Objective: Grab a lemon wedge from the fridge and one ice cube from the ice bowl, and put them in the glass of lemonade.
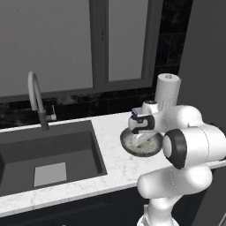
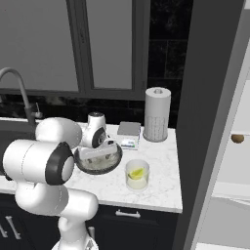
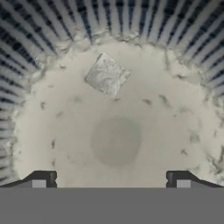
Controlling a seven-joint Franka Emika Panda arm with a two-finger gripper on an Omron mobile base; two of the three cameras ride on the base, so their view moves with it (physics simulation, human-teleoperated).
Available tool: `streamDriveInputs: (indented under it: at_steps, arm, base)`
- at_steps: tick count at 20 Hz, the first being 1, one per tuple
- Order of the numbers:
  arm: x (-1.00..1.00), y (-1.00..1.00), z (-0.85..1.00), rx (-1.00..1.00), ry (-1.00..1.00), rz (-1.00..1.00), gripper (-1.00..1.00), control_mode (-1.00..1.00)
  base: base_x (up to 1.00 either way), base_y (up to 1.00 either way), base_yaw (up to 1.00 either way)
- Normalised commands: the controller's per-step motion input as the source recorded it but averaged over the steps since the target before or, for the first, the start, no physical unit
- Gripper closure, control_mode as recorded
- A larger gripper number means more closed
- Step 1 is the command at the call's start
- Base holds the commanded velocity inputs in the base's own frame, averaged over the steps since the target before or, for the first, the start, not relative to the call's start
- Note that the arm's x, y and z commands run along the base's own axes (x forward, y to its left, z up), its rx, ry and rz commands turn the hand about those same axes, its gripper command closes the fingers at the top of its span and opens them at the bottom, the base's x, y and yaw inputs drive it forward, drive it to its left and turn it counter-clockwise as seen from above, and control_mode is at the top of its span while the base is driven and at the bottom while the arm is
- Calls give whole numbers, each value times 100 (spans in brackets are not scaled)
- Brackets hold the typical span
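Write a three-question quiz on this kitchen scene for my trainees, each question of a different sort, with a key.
1. True or false: the lemon wedge already lies in the glass of lemonade.
2. The gripper hangs over which thing? A. the sink B. the ice bowl C. the paper towel roll
3. Fill in: in the hand view, the fingertips stand wide ____, with the ice cube not yet between them.

Key
1. True
2. B
3. apart
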Motion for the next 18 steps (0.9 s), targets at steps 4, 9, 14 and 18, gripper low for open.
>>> streamDriveInputs:
  at_steps: [4,9,14,18]
  arm:
    - [0,3,14,1,-1,-4,-100,-100]
    - [46,1,29,8,-3,-20,-100,-100]
    - [8,3,4,14,-11,-28,-100,-100]
    - [1,24,-13,1,-8,-14,-100,-100]
  base:
    - [0,0,0]
    - [0,0,0]
    - [0,0,0]
    - [0,0,0]
